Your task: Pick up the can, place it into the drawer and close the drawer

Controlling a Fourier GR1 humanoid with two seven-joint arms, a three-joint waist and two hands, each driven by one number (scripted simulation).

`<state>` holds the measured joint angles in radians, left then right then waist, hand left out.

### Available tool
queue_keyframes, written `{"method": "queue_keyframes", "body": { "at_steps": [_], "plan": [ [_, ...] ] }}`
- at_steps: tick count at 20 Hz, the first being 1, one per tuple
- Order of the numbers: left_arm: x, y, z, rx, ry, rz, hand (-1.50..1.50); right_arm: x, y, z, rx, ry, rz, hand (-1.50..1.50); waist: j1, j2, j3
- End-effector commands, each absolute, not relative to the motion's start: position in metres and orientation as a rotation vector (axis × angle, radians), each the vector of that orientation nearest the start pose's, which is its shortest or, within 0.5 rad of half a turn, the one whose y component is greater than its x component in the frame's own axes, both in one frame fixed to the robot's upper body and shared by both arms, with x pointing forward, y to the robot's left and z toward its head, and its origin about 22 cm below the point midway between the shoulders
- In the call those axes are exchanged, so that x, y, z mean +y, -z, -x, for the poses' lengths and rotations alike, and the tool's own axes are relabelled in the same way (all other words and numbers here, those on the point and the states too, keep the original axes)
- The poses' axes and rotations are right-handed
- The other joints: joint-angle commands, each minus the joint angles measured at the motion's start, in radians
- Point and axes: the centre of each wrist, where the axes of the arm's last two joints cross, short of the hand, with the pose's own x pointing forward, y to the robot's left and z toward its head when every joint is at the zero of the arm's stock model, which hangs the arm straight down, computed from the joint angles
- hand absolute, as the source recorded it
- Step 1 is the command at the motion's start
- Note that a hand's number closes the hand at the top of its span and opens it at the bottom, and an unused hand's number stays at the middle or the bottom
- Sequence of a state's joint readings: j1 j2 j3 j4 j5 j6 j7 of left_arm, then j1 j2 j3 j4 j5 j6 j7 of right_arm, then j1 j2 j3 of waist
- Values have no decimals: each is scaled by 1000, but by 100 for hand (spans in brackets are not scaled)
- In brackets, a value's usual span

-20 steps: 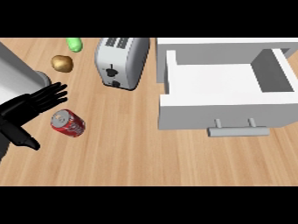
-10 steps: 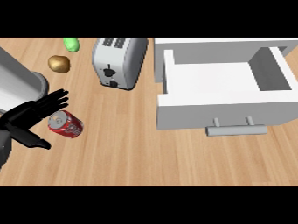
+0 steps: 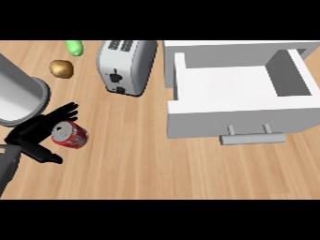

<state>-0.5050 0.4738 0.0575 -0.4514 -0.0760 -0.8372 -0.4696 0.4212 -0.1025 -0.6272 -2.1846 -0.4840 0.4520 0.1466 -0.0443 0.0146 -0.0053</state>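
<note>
Step in hand: pick-up, grasp not yet made.

Counter [image 3: 155, 173]: wood top. Drawer [image 3: 242, 89], white, stands pulled out at the right far part, its handle toward the near edge; nothing shows inside. Toaster [image 3: 126, 65] sits just left of it by the far edge.

Left hand [image 3: 34, 133] lies near the left edge, fingers spread and uncurled along the can's left side, thumb below it; contact cannot be judged.

Can [image 3: 69, 135]: red, upright, silver top facing up. No lettering readable on it or the toaster.

Right hand: absent from view.

Next, by my judgement: curl fingers round can, lift, carry right to drawer.
</note>
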Motion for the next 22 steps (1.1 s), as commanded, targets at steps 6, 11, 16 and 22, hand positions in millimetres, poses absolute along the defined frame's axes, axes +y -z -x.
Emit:
{"method": "queue_keyframes", "body": {
  "at_steps": [6, 11, 16, 22],
  "plan": [
    [371, 66, -319, -1237, 473, 655, -150, -369, -110, -79, -1790, 78, 170, -150, -1, 1, 0],
    [381, 69, -314, -1211, 426, 680, -150, -374, -105, -74, -1776, 75, 146, -150, -7, 3, 0],
    [357, 68, -328, -1138, 464, 794, 150, -374, -111, -76, -1782, 94, 147, -150, 9, -4, 2],
    [324, 71, -337, -1177, 479, 917, 150, -376, -108, -67, -1771, 98, 133, -150, 3, -8, 2]
  ]
}}
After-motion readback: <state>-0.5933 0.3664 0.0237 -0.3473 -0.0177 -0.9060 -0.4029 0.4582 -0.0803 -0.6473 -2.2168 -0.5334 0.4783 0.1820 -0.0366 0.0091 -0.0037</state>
